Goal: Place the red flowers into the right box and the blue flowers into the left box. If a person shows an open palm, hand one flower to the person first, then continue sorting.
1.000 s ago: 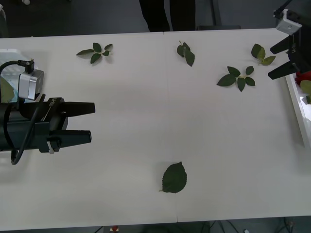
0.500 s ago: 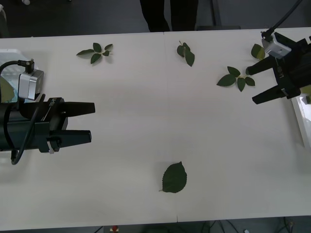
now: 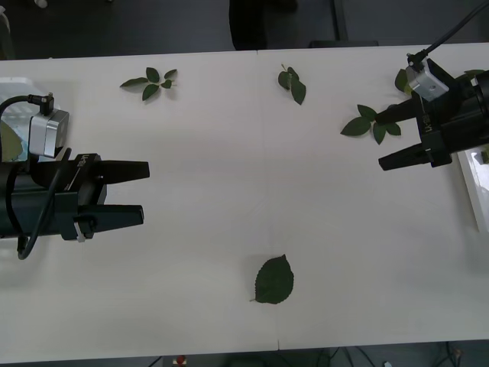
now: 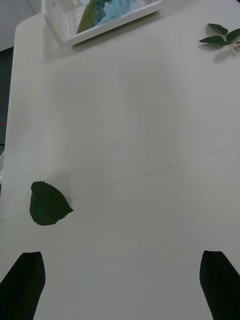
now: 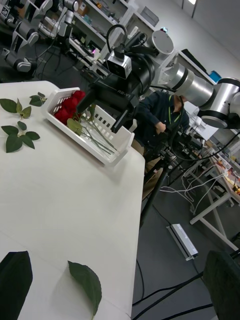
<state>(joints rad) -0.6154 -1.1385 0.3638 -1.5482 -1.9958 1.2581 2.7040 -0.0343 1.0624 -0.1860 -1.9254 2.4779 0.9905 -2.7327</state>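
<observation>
The red flowers (image 5: 67, 106) lie in the right box (image 5: 116, 150), heads together and stems along the bin. The blue flowers (image 4: 114, 9) lie in the left box (image 4: 112, 25) at the table's far left end. My right gripper (image 3: 377, 141) hangs open and empty over the right part of the table, just left of the right box (image 3: 471, 183); the left wrist view shows the right gripper (image 5: 102, 114) above the roses. My left gripper (image 3: 144, 193) rests open and empty at the left side. A person's open palm is out of view.
Loose green leaves lie on the white table: a single leaf (image 3: 273, 280) near the front edge, and sprigs at the back left (image 3: 150, 82), back middle (image 3: 293, 85) and back right (image 3: 374, 123). The table's right edge drops to the floor beside the right box.
My right gripper has come away from the right box, moving left and nearer over the table with its fingers open. The left arm has not moved.
</observation>
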